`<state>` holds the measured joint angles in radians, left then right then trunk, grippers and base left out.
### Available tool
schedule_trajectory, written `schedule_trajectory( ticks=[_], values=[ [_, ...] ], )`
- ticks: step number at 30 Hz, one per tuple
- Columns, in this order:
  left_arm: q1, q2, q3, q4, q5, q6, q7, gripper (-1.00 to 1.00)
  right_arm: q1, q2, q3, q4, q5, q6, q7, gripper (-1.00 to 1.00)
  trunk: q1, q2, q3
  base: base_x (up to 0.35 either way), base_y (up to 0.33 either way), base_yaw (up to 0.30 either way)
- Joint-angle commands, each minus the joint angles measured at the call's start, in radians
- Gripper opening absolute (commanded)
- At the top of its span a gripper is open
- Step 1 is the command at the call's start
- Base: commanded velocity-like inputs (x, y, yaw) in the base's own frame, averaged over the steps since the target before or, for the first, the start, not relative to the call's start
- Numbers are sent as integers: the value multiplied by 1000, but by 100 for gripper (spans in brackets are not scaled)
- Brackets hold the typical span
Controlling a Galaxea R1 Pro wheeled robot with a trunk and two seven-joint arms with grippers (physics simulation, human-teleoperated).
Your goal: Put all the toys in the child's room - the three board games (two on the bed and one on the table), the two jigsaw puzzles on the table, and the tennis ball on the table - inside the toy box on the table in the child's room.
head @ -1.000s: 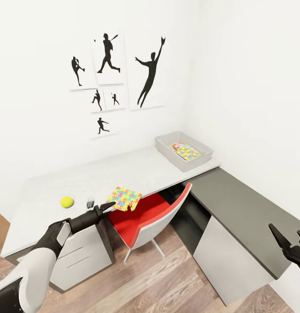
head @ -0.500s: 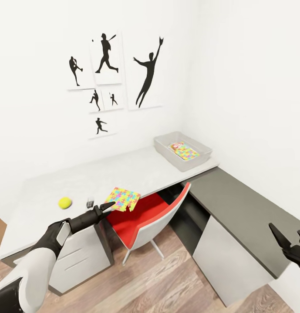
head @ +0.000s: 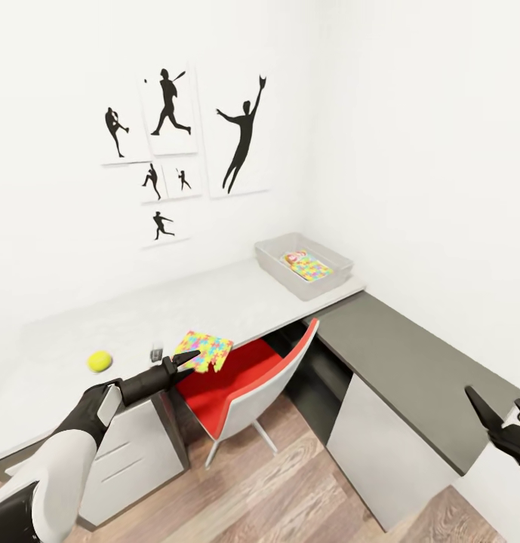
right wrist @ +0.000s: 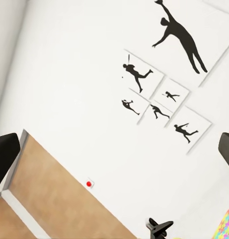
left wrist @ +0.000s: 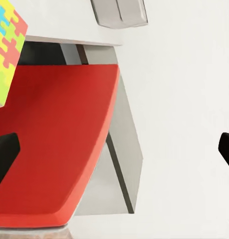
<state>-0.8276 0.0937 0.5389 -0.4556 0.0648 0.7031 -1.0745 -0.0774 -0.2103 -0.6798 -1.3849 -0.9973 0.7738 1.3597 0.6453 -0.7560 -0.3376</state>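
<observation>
Our view swings right, so everything slides left in frame while the things stay put. Left tool [head: 186,359] hangs open and empty just short of the jigsaw puzzle [head: 202,350] overhanging the counter [head: 237,298] edge. Right tool [head: 501,422] is open and idle. Tennis ball [head: 100,361] waits; the toy box [head: 304,265] already holds 1 puzzle. White walls, plank floor.
</observation>
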Motion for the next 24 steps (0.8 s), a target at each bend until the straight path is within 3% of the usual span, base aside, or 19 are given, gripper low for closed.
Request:
schedule_trajectory(
  ticks=[1,9,24],
  values=[
    [-1,0,3,0,1,8,-2,100,-1,0,0,0,-3,9,1,100,0,-1,0,0,0,-117],
    [-1,1,6,0,1,10,-3,100,-1,9,0,-39,-2,9,1,100,0,-1,13,-25,66,-97],
    [-1,4,9,-2,1,9,-4,100,-1,11,1,-42,-1,9,-1,100,0,-1,37,-3,7,-6]
  ],
)
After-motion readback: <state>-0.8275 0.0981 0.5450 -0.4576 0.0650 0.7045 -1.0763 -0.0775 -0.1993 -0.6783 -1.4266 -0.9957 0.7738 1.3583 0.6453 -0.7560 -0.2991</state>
